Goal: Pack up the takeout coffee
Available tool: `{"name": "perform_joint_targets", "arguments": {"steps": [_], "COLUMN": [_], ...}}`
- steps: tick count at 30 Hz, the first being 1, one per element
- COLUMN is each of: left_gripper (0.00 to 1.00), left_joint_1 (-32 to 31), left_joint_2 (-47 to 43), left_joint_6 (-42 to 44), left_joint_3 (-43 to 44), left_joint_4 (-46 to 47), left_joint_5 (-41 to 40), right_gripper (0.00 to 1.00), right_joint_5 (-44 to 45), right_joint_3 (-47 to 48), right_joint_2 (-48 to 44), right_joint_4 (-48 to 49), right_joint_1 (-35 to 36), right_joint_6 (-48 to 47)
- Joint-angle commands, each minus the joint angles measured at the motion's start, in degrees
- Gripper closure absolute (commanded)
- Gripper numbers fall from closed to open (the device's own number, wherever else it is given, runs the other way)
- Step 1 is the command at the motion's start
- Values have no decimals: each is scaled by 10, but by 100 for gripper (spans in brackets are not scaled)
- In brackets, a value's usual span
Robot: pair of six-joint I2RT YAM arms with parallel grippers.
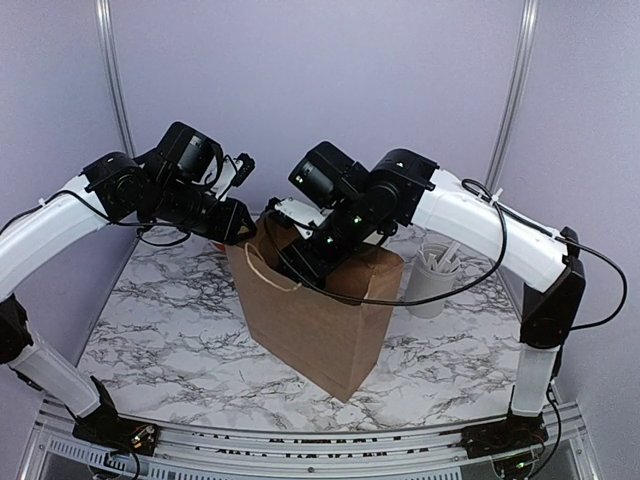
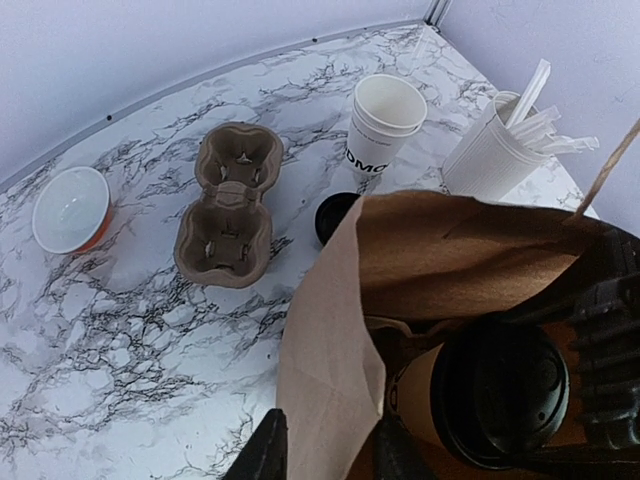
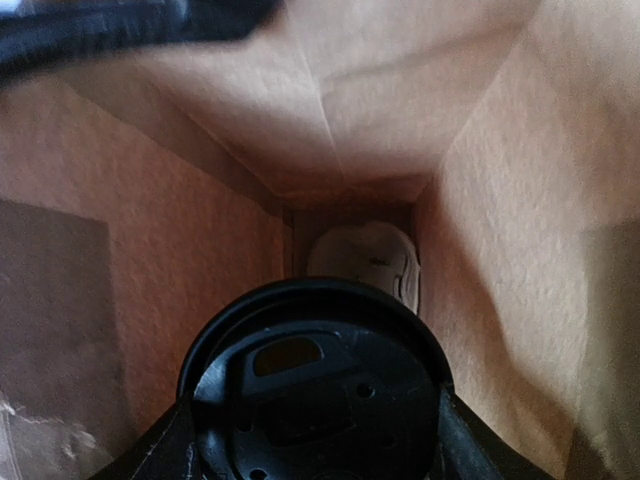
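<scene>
From the top camera the takeout coffee cannot be seen at all: the right arm's wrist dips into the mouth of the brown paper bag (image 1: 320, 320) and covers it, and the right fingertips are lost behind the arm's black housing. The right wrist view is cut off at the bottom, so only the cup's round black lid shows there, and a pale white thing (image 3: 365, 262) on the bag's floor is too dim to name. The takeout coffee (image 3: 315, 385) sits inside the bag, above its floor, with the right gripper (image 3: 315, 448) clamped on it, one dark finger on each side just under the lid's rim. The left gripper (image 2: 333, 455) straddles the bag's near corner at the rim, a finger on either side of the folded paper. Whether it pinches the paper or merely brackets it I cannot tell. Only the left wrist view shows the cup's pale side, tilted in the open bag with its lettering out of sight. It also shows the marble table (image 2: 120, 340) beyond, with a small bowl (image 2: 70, 208), a cardboard cup carrier (image 2: 228, 205), stacked white cups (image 2: 385, 125), a loose black lid (image 2: 333, 215) and a ribbed white utensil holder (image 2: 495, 160). Of these the top view catches only the holder and a sliver of the bowl.
</scene>
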Motion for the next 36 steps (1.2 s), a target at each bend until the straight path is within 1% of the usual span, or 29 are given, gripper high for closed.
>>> {"name": "perform_joint_targets", "arguments": {"steps": [1,5,12,24,36], "left_gripper": [75,79,82,83,83], "left_joint_1": [3,3,3,3,3], "left_joint_2": [0,1,3,3,2], "left_joint_6": [7,5,8,9,7], "left_joint_3": [19,20,23,24,22], "left_joint_4": [-18,-17,-18,-17,-17], "left_joint_5": [0,0,0,0,-3], "right_gripper": [50,50,50,50,50], "right_joint_5": [12,11,11,23,26], "right_joint_3": [-11,-26,-72,-157,-204], "right_joint_2": [-33,-42,-59,-71,-63], "right_joint_4": [-16,-26,-41,-34,-26], "right_joint_1": [4,4,4,1,0], "right_joint_6": [8,10,7,6,3]}}
